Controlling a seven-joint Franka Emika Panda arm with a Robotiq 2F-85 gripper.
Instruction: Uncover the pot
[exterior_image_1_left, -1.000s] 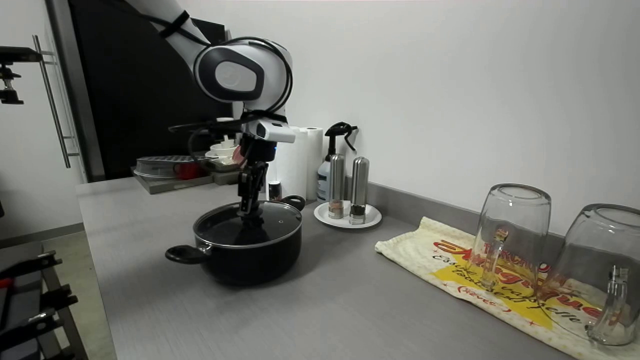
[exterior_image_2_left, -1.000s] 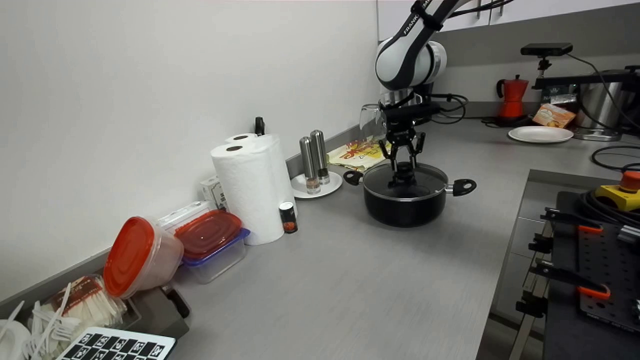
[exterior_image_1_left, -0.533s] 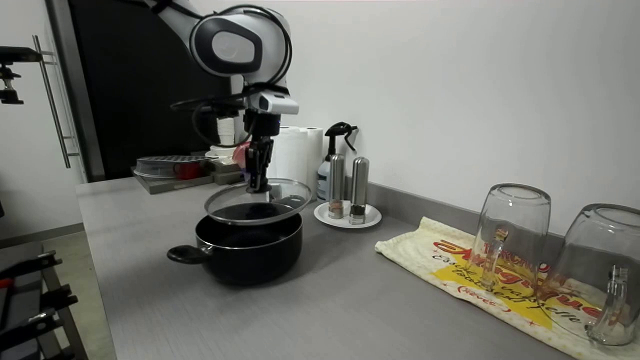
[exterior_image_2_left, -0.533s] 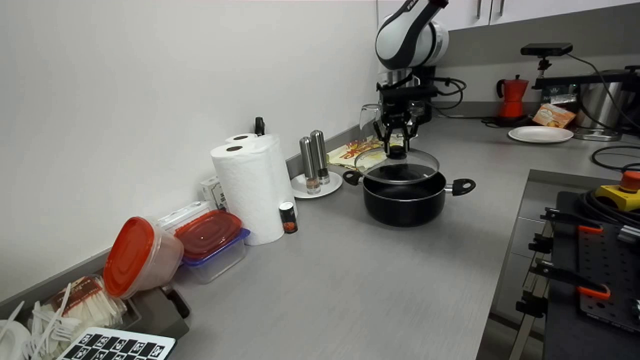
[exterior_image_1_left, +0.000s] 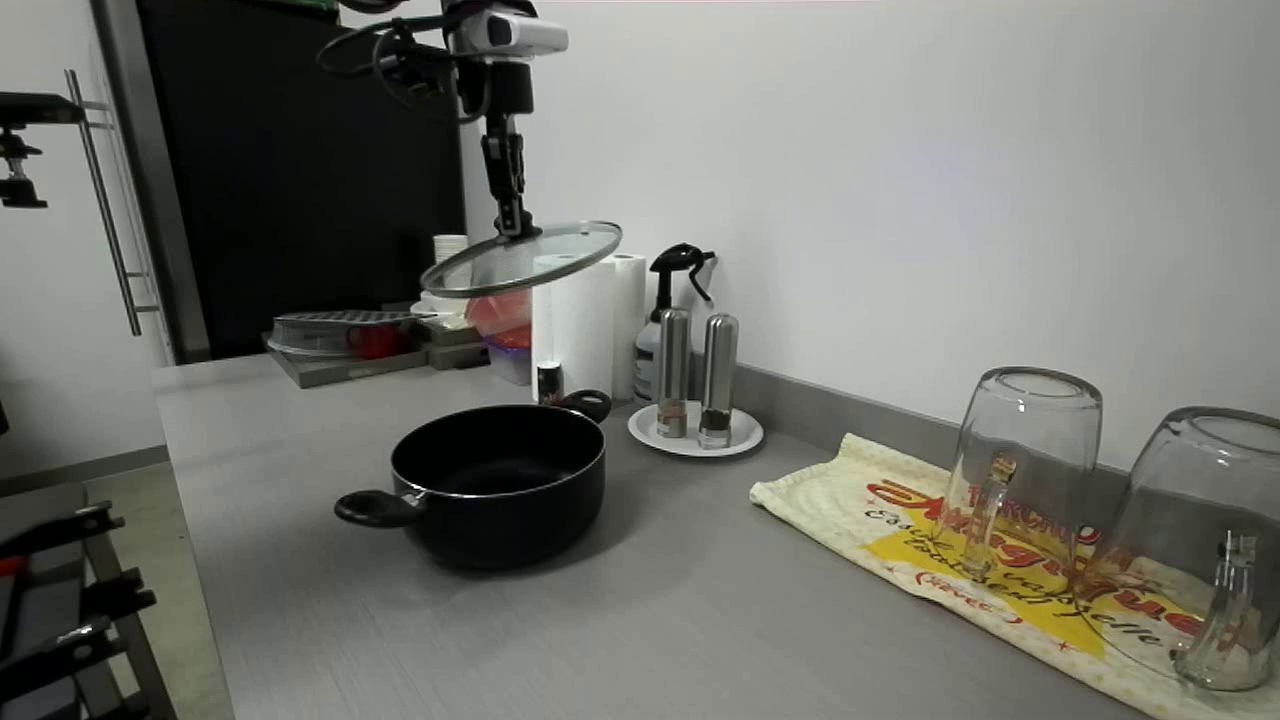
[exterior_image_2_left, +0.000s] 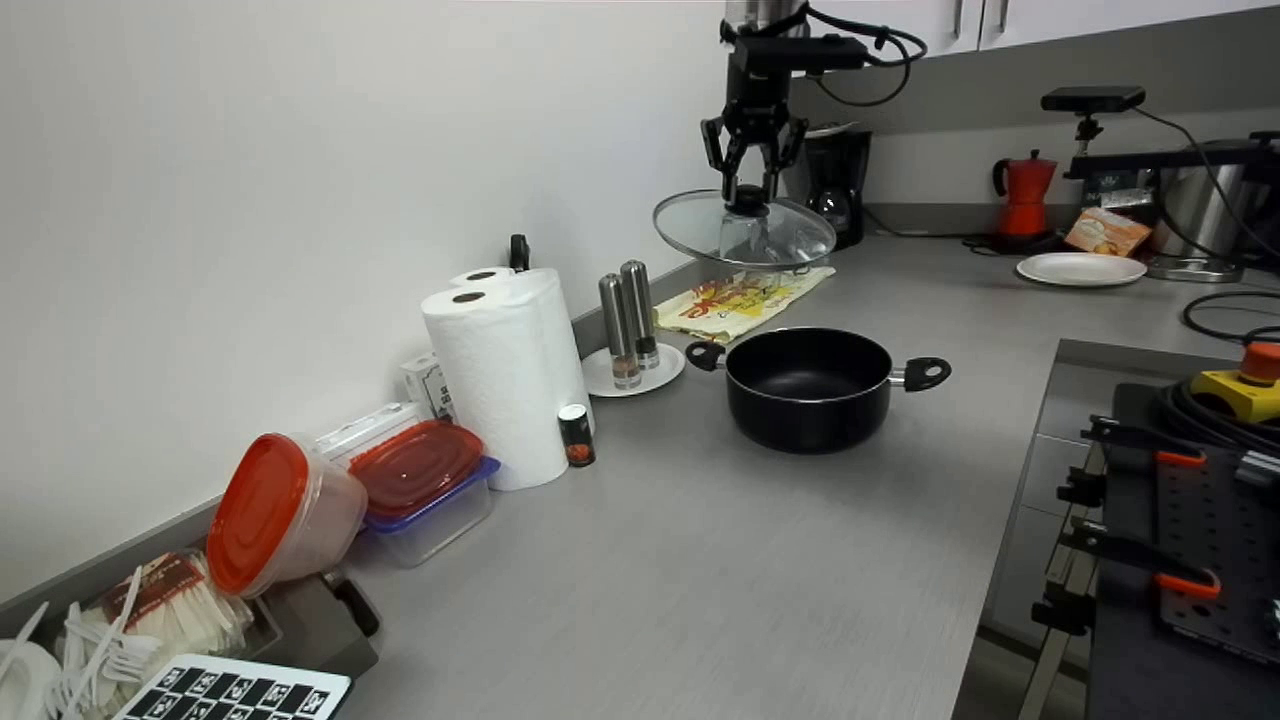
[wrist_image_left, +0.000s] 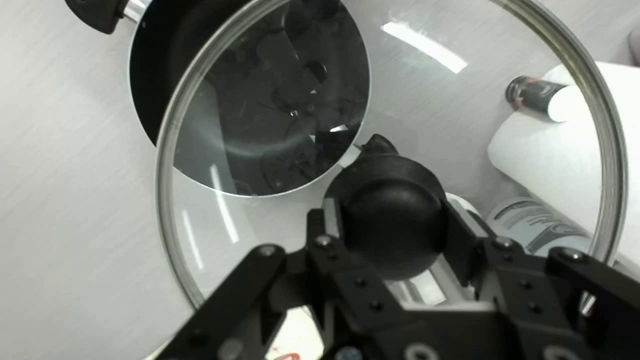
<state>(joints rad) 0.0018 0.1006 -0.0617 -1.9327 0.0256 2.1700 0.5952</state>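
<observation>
The black knob of the glass lid is clamped in the gripper, which is closed to that width. The lid is held tilted, well above the uncovered pot.

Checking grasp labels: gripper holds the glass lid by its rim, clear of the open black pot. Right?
Not by the rim: the wrist view shows the gripper closed on the black knob of the glass lid. The rest is right: in both exterior views it hangs clear of the open black pot.
</observation>
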